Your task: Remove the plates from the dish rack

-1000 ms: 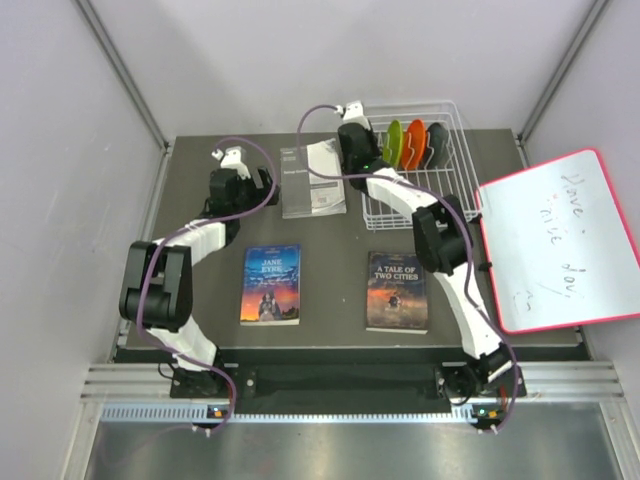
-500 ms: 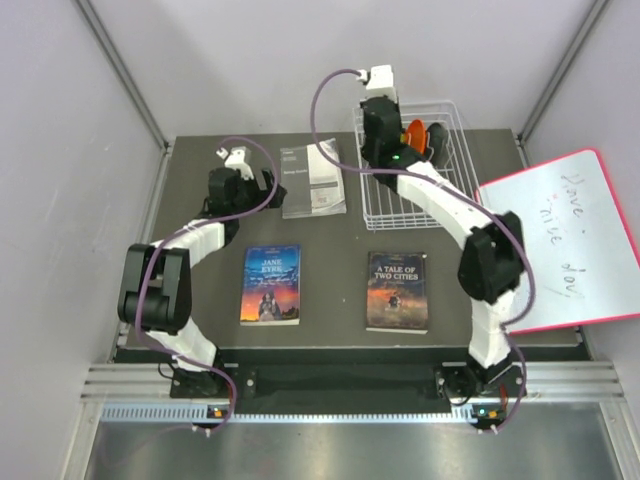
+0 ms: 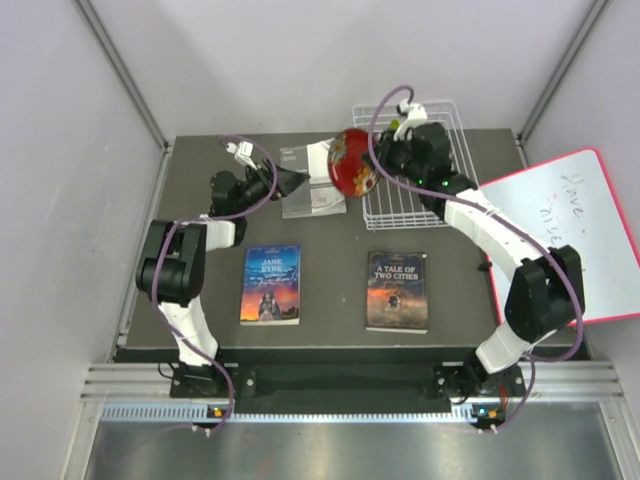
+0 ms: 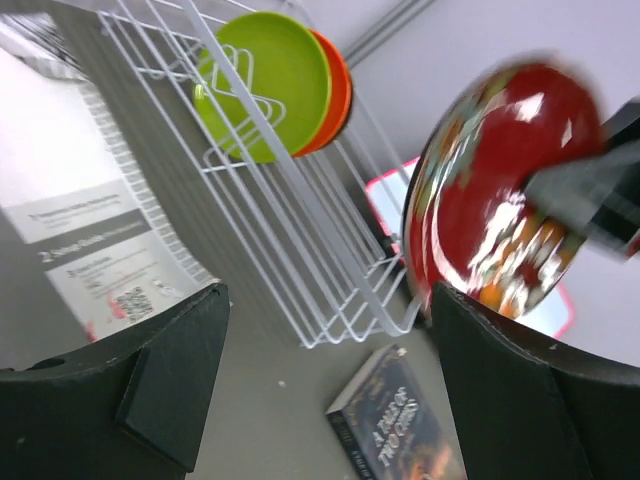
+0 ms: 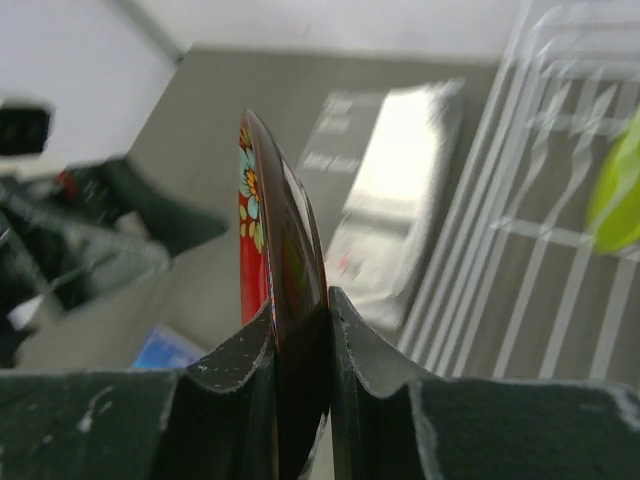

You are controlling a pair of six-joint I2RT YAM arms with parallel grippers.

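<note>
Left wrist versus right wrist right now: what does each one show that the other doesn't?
Only left wrist: the orange plate in the rack, the Two Cities book, the whiteboard edge. Only right wrist: how the right gripper pinches the rim of the red plate, the plate's dark back, the left arm. Both: red plate, green plate, rack, leaflet.
</note>
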